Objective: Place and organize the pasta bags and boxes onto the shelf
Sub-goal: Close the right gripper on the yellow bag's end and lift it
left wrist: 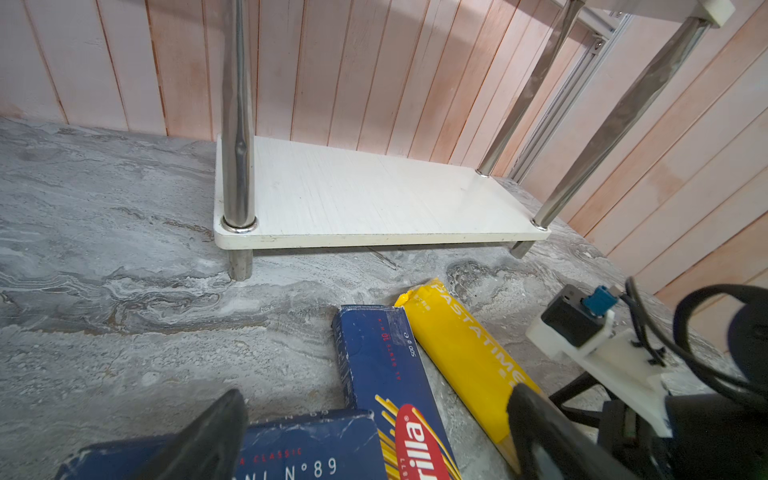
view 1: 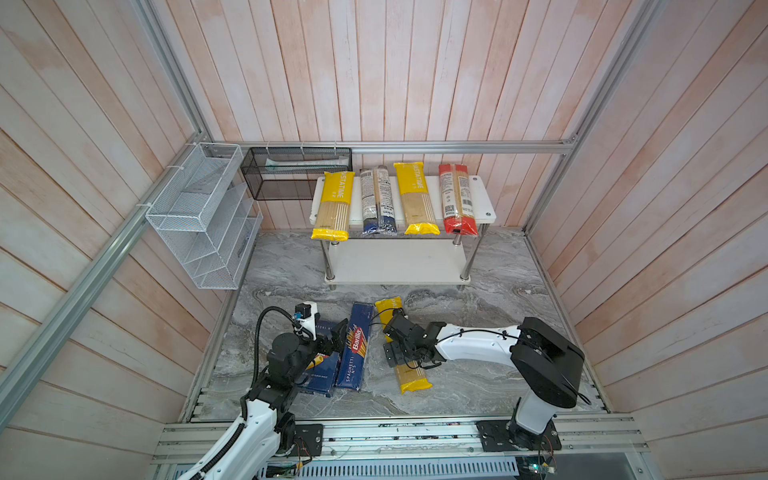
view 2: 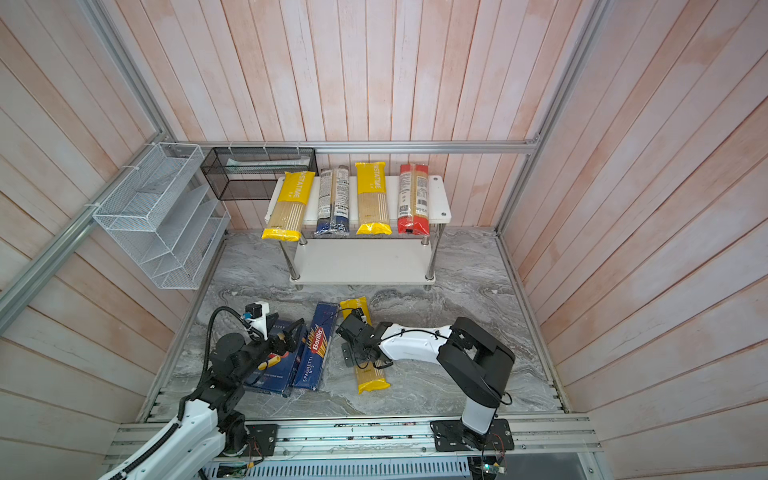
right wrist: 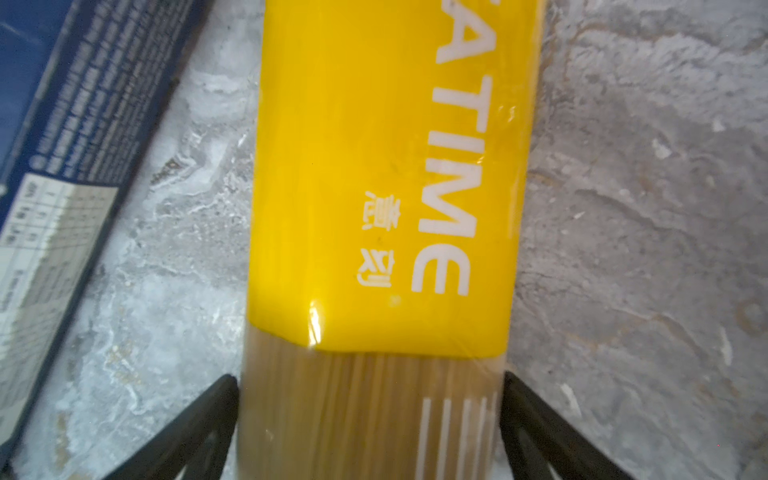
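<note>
four bags (view 1: 332, 205) (view 1: 377, 199) (view 1: 415, 197) (view 1: 457, 199) abreast atop the shelf (view 1: 395, 262); yellow bag (view 1: 411, 378), narrow box (view 1: 353, 353), wide box (view 1: 318, 376) — flat before it

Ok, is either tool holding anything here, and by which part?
Nothing is held. The right tool straddles the yellow bag at its clear section, jaws open, bag flat on the table. The left tool hovers open over the wide Barilla box.

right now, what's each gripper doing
left gripper: open, empty, over the wide box
right gripper: open, jaws either side of the yellow bag
</note>
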You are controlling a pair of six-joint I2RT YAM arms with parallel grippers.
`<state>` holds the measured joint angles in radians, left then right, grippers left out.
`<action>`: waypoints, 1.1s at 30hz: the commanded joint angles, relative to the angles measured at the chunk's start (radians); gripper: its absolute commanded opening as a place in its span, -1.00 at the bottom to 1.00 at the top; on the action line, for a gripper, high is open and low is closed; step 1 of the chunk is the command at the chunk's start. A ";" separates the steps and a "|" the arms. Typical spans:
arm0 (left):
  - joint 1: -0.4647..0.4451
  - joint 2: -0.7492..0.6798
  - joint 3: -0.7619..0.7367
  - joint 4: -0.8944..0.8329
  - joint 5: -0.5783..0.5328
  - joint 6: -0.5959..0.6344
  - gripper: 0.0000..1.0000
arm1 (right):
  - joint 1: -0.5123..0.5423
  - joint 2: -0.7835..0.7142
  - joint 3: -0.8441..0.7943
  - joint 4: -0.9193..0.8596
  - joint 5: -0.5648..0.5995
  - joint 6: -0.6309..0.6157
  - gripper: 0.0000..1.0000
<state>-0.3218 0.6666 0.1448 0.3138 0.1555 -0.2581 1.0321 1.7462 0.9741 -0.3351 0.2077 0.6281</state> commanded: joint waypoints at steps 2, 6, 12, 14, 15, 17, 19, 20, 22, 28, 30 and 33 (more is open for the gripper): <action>-0.002 -0.001 0.021 0.013 -0.008 -0.003 1.00 | -0.011 0.035 -0.041 0.023 -0.028 0.008 0.91; -0.002 0.001 0.022 0.013 -0.010 -0.003 1.00 | -0.011 0.038 -0.058 0.028 -0.022 0.023 0.88; -0.001 0.001 0.022 0.018 -0.008 -0.001 0.99 | -0.011 0.039 -0.090 0.043 -0.040 0.033 0.74; -0.002 0.007 0.025 0.016 -0.007 -0.002 0.99 | -0.011 0.037 -0.096 0.049 -0.032 0.037 0.64; -0.001 0.009 0.025 0.016 -0.007 -0.001 1.00 | -0.011 0.034 -0.100 0.052 -0.023 0.041 0.59; -0.002 0.010 0.028 0.015 -0.005 0.000 0.99 | -0.010 0.028 -0.107 0.063 -0.009 0.042 0.51; -0.002 0.008 0.027 0.016 -0.006 0.000 1.00 | -0.011 0.020 -0.111 0.072 -0.001 0.041 0.41; -0.002 0.007 0.024 0.016 -0.008 -0.001 1.00 | -0.010 0.015 -0.112 0.075 0.003 0.042 0.35; -0.002 0.005 0.022 0.021 -0.008 0.000 1.00 | -0.010 -0.003 -0.119 0.090 0.007 0.041 0.24; -0.002 0.027 0.025 0.032 -0.010 -0.002 1.00 | -0.011 -0.069 -0.132 0.100 0.018 0.041 0.06; -0.002 0.036 0.030 0.031 -0.003 0.002 1.00 | -0.011 -0.085 -0.135 0.103 0.028 0.037 -0.02; -0.002 0.039 0.034 0.030 0.006 0.004 1.00 | -0.010 -0.106 -0.146 0.115 0.040 0.030 -0.22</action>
<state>-0.3218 0.7052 0.1478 0.3161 0.1528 -0.2577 1.0241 1.6627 0.8543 -0.1787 0.2447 0.6571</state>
